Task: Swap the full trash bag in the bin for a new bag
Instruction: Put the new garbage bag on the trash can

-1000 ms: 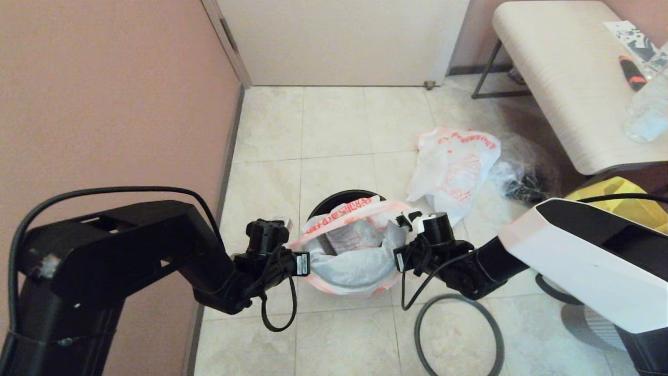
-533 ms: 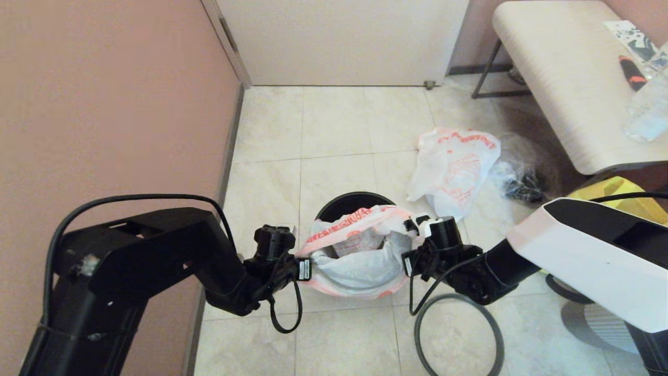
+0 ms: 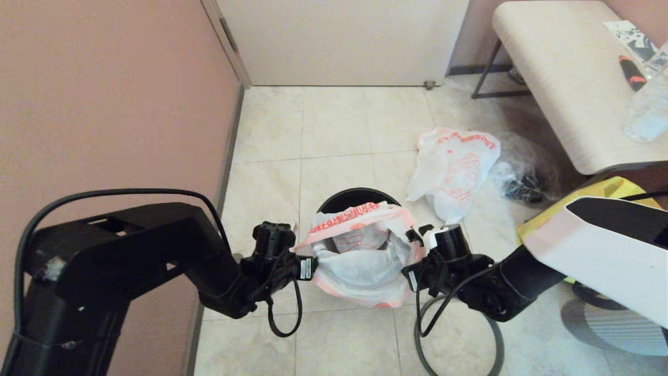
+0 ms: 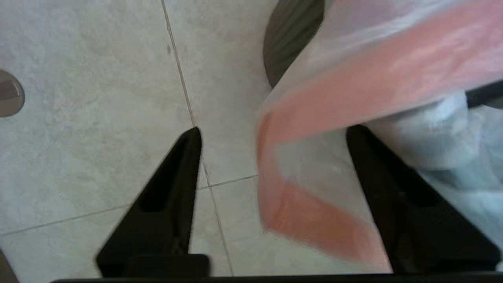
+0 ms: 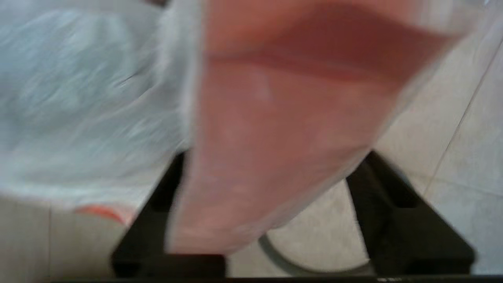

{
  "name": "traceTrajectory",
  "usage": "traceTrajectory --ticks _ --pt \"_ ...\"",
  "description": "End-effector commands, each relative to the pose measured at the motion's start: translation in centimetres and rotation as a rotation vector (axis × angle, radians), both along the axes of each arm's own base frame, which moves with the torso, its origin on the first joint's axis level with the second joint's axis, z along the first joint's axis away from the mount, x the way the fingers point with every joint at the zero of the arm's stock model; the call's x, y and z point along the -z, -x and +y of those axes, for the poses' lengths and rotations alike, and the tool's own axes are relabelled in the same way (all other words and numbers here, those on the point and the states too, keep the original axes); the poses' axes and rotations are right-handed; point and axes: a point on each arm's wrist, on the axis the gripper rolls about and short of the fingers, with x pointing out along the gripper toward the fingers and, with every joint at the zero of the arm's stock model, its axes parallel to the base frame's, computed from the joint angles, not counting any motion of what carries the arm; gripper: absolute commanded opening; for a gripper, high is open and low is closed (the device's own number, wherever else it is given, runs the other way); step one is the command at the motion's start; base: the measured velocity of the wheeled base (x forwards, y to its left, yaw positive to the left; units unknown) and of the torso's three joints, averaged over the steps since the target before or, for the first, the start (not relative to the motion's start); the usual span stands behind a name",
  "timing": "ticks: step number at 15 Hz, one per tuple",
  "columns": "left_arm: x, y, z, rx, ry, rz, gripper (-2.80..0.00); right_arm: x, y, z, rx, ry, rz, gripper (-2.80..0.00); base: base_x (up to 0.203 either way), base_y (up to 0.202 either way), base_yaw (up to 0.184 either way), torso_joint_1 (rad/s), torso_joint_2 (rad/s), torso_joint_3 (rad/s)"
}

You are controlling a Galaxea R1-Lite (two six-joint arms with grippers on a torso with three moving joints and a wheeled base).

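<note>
Red-orange print on the full trash bag (image 3: 360, 250) and the new bag (image 3: 453, 169); none legible

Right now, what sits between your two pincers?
The full trash bag, seen in the head view, with the left pincer and right pincer at its sides, both open.

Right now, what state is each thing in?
Full trash bag: in the bin, mouth gaping, released.
Bin: upright, lined with the full trash bag.
New bag: crumpled on the floor, unused.
Rim hoop: off the bin, on the floor.
Left pincer: open around a handle.
Right pincer: open around a handle.
</note>
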Motion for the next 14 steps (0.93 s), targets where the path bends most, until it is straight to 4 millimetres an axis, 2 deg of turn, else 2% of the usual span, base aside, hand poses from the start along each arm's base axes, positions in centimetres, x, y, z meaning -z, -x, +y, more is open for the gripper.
traceTrajectory --ticks 1,5,7,10,14 --pt "-1.6 0.7 0.2 0.004 0.012 -0.025 0.0 -0.8 1.2 -0.1 -0.012 0.0 -0.001 0.0 0.0 0.0 0.0 0.0 0.0 0.0" --pt "-1.1 0.8 0.7 0.0 -0.002 0.013 0.0 -1.1 2.2 -0.8 -0.015 -0.002 0.006 0.0 0.0 0.0 0.0 0.0 0.0 0.0" --pt "-1.9 1.0 0.9 0.007 0.004 0.02 0.0 -1.0 2.7 -1.2 -0.041 -0.029 -0.004 0.0 0.0 0.0 0.0 0.0 0.0 0.0" --pt "-4.1 2.3 1.2 0.102 0.06 0.093 0.0 -0.7 3.5 -1.9 -0.154 -0.107 0.002 0.0 0.0 0.0 0.0 0.0 0.0 0.0" --pt "-5.0 3.0 1.0 0.164 0.085 0.184 0.0 -0.6 3.3 -2.8 -0.234 -0.172 0.037 0.0 0.0 0.0 0.0 0.0 0.0 0.0"
